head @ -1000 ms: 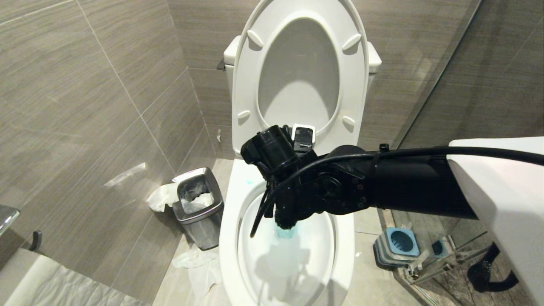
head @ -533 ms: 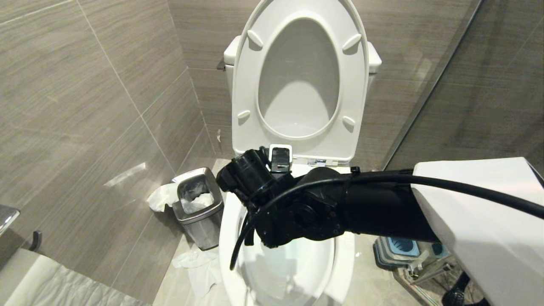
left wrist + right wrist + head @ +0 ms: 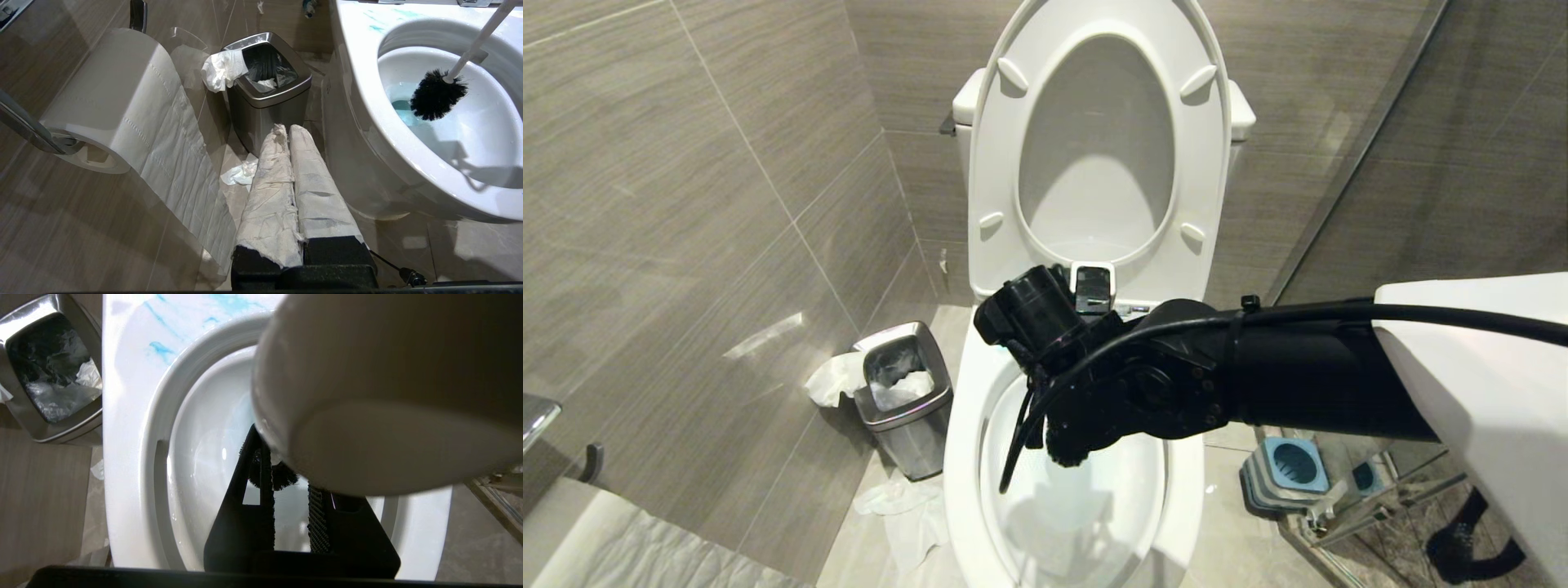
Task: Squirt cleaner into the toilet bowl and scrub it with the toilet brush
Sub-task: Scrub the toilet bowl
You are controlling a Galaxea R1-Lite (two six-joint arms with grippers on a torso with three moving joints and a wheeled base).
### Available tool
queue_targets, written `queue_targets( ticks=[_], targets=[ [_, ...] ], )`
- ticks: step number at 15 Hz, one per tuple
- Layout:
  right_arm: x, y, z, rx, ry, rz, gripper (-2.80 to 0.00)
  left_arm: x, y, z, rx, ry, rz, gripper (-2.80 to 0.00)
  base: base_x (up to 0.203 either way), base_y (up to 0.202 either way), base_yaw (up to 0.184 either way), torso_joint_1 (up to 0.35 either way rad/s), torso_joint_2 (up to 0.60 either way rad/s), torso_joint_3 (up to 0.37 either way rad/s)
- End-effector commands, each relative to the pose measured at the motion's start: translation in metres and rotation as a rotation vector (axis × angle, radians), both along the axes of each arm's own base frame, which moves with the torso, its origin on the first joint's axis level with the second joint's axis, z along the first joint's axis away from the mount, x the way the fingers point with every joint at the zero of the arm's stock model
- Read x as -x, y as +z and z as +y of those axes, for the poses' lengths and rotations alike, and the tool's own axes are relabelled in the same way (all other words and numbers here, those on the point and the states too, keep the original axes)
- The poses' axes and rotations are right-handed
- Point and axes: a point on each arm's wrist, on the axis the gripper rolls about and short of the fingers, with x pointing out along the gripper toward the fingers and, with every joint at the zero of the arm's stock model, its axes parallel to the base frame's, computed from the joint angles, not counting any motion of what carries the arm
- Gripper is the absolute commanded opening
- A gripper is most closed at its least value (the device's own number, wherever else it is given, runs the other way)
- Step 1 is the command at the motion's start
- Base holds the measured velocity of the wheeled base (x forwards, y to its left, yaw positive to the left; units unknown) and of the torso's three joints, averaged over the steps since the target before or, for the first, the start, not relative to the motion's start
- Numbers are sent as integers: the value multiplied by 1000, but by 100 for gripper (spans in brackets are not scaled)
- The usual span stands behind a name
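Over the bowl (image 3: 960, 425) the right gripper (image 3: 290, 522) hides most of the brush (image 3: 439, 94), fingers clamped on its handle, its black bristles above blue-tinted water; left gripper (image 3: 292, 143) shut

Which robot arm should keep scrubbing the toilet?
Right. Its gripper holds the brush with the bristles in the bowl. The left gripper is shut, beside the toilet.
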Motion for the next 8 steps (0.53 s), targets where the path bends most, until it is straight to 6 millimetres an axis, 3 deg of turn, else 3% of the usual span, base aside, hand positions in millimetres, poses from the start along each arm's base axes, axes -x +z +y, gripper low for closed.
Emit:
queue_targets(
  ticks=[1,4,8],
  targets=[
    [-10,-17,7,14,-12,13,-280,0,0,0,0,-1,3,-280,0,0,0,0,0,0],
    [-28,-40,19,23,-24,18,-280,0,0,0,0,-1,3,-280,0,0,0,0,0,0],
    [-53,-62,15,54,-48,12,-280,0,0,0,0,-1,3,-280,0,0,0,0,0,0]
  ],
)
